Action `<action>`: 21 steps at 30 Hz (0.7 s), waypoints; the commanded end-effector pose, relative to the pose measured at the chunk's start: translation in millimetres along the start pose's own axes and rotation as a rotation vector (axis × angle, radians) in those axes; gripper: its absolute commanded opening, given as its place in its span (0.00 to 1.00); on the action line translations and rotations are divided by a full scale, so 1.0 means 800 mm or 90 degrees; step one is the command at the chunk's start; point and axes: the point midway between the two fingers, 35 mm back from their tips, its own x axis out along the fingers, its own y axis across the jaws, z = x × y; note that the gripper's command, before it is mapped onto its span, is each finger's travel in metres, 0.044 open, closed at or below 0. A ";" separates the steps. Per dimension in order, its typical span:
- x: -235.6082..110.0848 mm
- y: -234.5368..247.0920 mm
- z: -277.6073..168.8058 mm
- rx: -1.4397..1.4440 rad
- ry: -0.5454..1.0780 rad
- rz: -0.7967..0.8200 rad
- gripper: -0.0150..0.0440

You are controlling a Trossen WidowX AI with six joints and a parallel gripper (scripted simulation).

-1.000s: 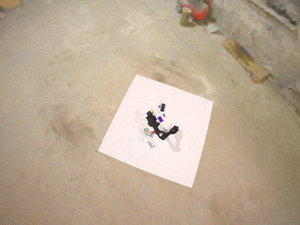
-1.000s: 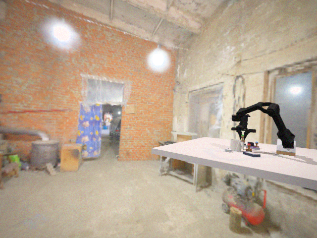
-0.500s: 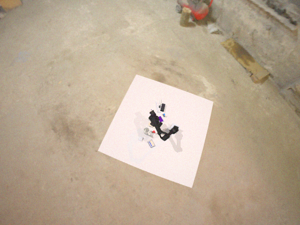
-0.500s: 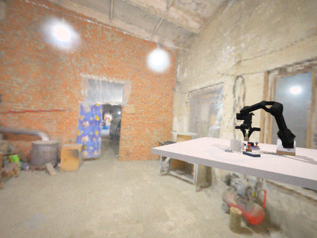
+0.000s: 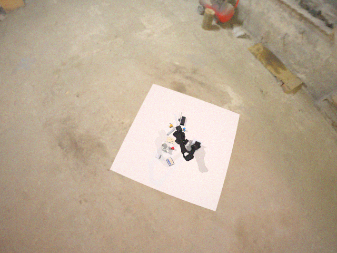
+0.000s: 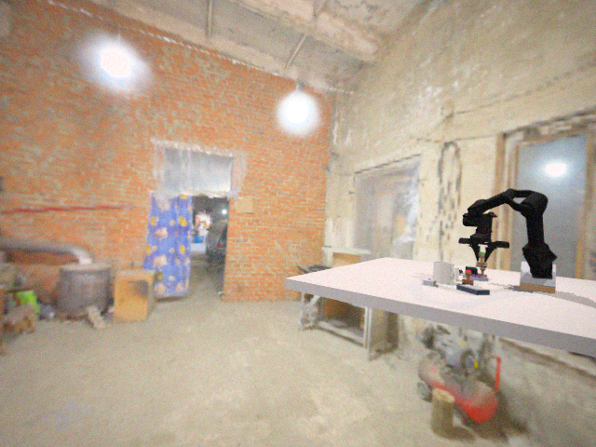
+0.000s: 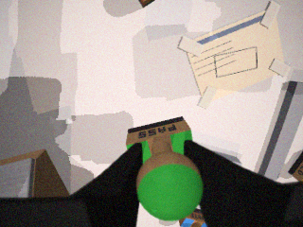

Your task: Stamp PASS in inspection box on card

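Note:
My gripper [image 7: 163, 148] [image 6: 481, 256] [image 5: 178, 131] is shut on the PASS stamp [image 7: 161, 133] [image 6: 480, 263]. The stamp has a green knob and a wooden base with PASS lettered on its edge. I hold it upright a little above the white table [image 5: 212, 176] [image 6: 385, 283]. The cream card [image 7: 237, 78] [image 5: 170, 139] is taped down at its corners. In the wrist view it lies up and to the right of the stamp, apart from it. Its outlined inspection box [image 7: 215, 66] is blank inside. A purple pad [image 6: 478, 277] lies below the stamp in the exterior view; the wrist view does not show it.
A red-knobbed stamp [image 5: 172, 148] [image 6: 467, 277] and a grey mug [image 5: 164, 147] [image 6: 442, 272] stand near the card. A flat blue item [image 5: 170, 161] [image 6: 472, 289] lies nearer the table front. A grey bar [image 7: 279, 128] lies right of the card. Small tools lie behind the arm.

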 end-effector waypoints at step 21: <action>0.036 0.012 -0.005 -0.004 0.004 -0.001 0.25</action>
